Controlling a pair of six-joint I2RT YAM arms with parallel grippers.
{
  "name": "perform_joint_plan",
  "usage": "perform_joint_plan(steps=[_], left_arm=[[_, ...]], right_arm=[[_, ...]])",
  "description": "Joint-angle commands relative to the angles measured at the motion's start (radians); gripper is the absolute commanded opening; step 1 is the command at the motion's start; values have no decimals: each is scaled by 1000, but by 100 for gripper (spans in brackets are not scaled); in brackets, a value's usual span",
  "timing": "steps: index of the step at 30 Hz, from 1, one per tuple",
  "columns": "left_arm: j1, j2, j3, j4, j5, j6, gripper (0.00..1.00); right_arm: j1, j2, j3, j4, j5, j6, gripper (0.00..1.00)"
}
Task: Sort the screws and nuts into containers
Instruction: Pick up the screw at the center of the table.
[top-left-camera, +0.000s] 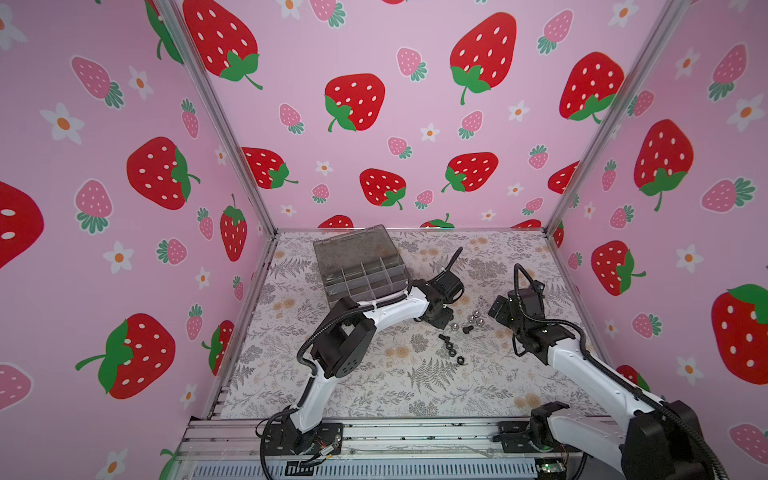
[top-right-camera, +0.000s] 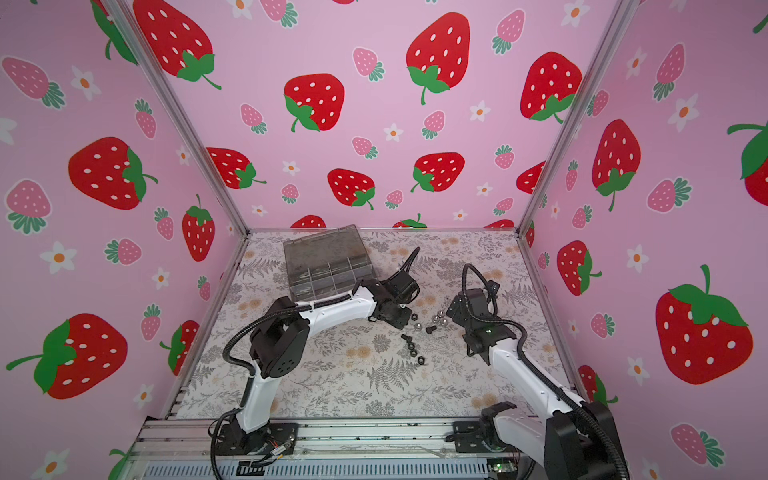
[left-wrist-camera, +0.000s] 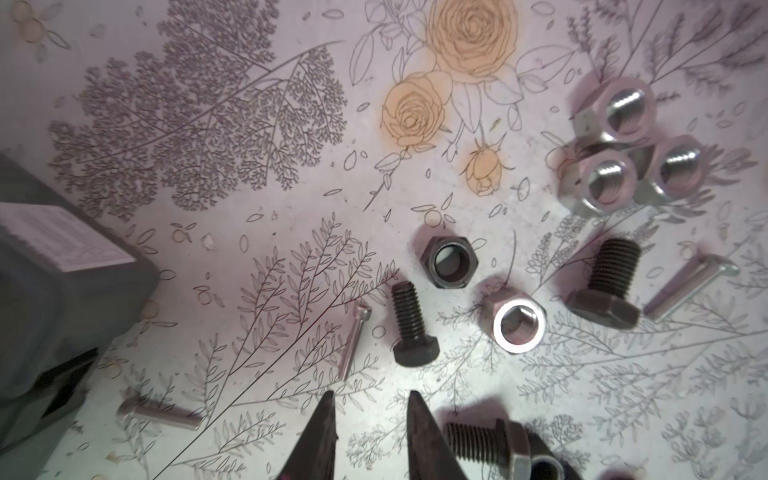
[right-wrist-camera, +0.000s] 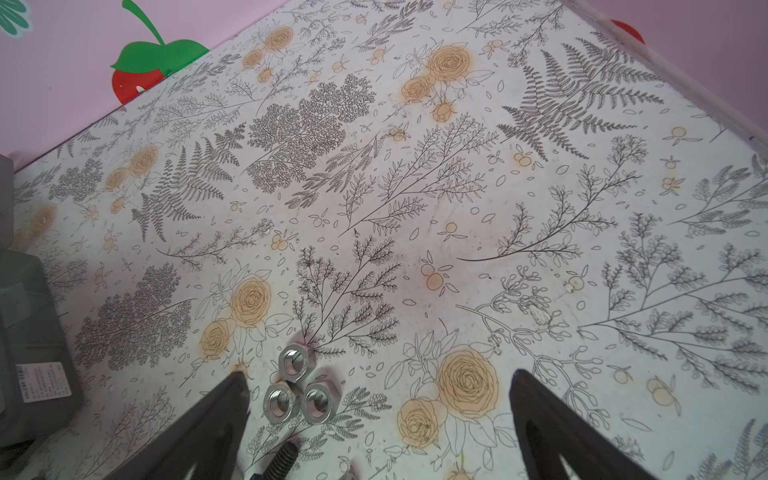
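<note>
The screws and nuts lie loose on the floral mat between my grippers. In the left wrist view a black bolt (left-wrist-camera: 409, 328) and a thin silver screw (left-wrist-camera: 353, 340) lie just ahead of my left gripper (left-wrist-camera: 372, 397), which is open by a narrow gap with nothing in it. A second bolt (left-wrist-camera: 478, 442) lies beside one finger. A black nut (left-wrist-camera: 449, 262) and a silver nut (left-wrist-camera: 515, 322) sit further out. Three silver nuts (right-wrist-camera: 297, 392) cluster by one finger of my wide-open right gripper (right-wrist-camera: 379, 376). The containers (top-left-camera: 365, 276) stand at the back left, lid up.
A third black bolt (left-wrist-camera: 611, 282) and further silver screws (left-wrist-camera: 690, 286) lie around the pile. Black nuts (top-left-camera: 451, 347) sit nearer the front. The grey container box with a label (left-wrist-camera: 54, 291) edges the left wrist view. Strawberry-print walls (top-left-camera: 374, 124) close in the mat.
</note>
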Motion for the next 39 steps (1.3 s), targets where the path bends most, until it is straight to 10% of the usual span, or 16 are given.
perform_joint_plan(steps=[1, 39], left_arm=[[-8, 23, 82, -9, 15, -36, 32], [-11, 240, 286, -240, -73, 13, 21]], right_arm=[[5, -19, -5, -18, 17, 14, 100], [6, -24, -10, -19, 26, 18, 100]])
